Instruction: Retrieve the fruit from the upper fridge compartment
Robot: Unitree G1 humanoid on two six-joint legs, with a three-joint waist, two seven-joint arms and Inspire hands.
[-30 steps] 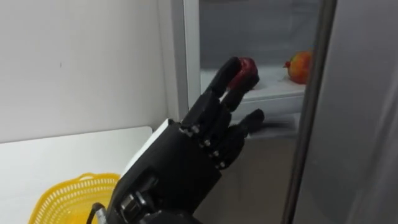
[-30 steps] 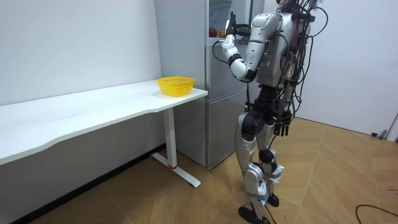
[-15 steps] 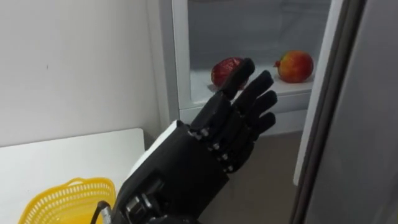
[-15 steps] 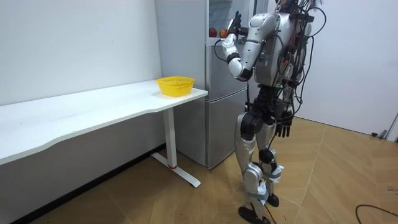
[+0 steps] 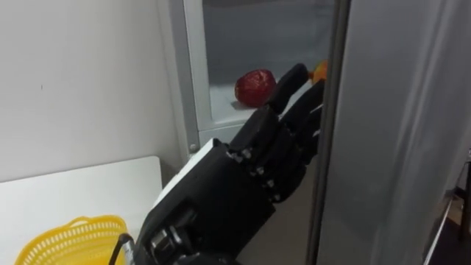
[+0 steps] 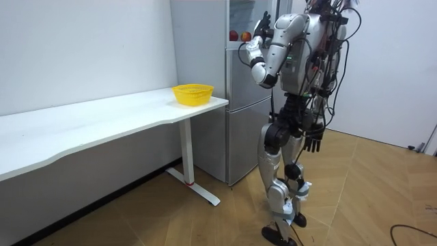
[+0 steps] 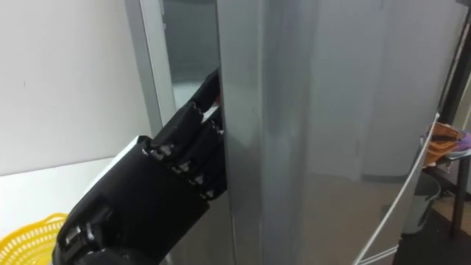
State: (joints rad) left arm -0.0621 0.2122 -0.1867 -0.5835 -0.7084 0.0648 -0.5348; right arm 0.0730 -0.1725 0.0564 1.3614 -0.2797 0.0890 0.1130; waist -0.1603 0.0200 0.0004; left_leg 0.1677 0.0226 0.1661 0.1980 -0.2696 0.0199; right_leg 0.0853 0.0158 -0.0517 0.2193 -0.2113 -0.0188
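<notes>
— Nearest first: what of the reaching hand?

— Left hand, raised just left of the fridge door, back toward the camera. Fingers straight and close together, pointing up into the upper compartment, holding nothing. Tips right at the door's near edge; in the right eye view, hidden behind it.

— And lower down?

— Yellow basket on the white table, well left of the door and below the hand.

— Farther in?

— Red fruit on the shelf, inside the compartment, left of the door's edge. Lies just left of the fingertips and a little beyond them; touching or apart, cannot tell. Round, so no long axis to line up on. Sliver of an orange fruit right at the door's edge, mostly hidden by it.

— Which hand nearer?

— Left, by far. Right hand down by the hip in the room view, well apart from the door; grip unreadable from there.

— Next move, at a guess?

— Probably a small shift rightward and inward, then closing round the orange fruit. Worth minding the door's edge crowding the fingers.

— Any writing?

— None legible on door, fruit or basket.
</notes>
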